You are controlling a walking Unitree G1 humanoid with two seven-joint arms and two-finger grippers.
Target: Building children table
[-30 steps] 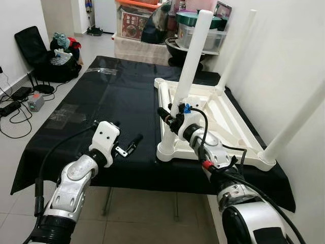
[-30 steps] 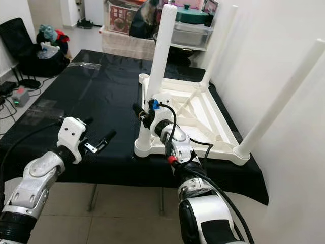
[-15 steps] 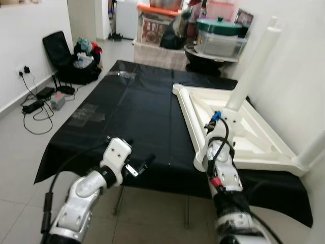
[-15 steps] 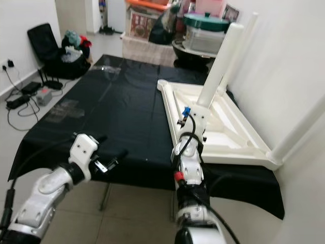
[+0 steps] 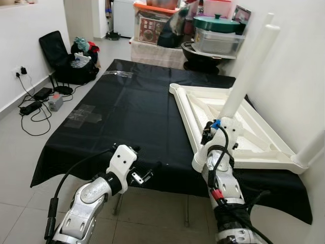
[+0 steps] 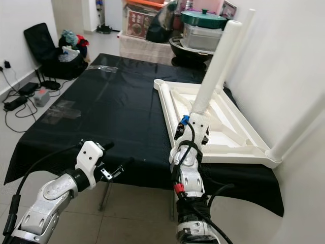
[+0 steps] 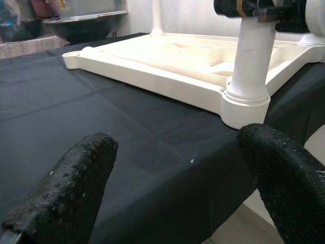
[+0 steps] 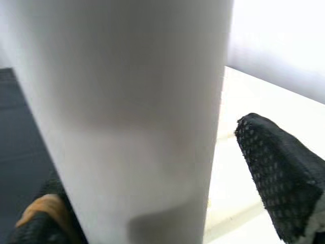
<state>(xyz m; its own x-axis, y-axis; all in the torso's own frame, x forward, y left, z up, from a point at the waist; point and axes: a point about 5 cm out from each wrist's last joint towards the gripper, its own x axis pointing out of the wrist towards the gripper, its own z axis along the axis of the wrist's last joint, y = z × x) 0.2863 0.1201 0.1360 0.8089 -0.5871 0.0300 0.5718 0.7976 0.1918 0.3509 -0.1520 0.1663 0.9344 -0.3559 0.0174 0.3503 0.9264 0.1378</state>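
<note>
Lying upside down on the right half of the black-covered desk: white plastic children's table, underside up, ribbed frame showing, round white legs standing upward from its corners. Nearest of them, the tall white cylindrical leg, seated in the near-left corner socket and leaning slightly to the right. Another white leg rising at the near-right corner beside the white wall.

Right hand raised at the base of the near-left leg, black fingers set apart on either side of the tube, with the leg between them in the right wrist view; whether the pads press on it, cannot tell. Blue clip and black cable running down the wrist.

Left hand held just off the near edge of the desk, left of the white table and well apart from it, fingers spread wide with nothing between them.

Beyond the far end of the desk, stacked storage boxes and a green-lidded container. Far left on the tiled floor, a black chair with clothes and a tangle of cables by the wall.
</note>
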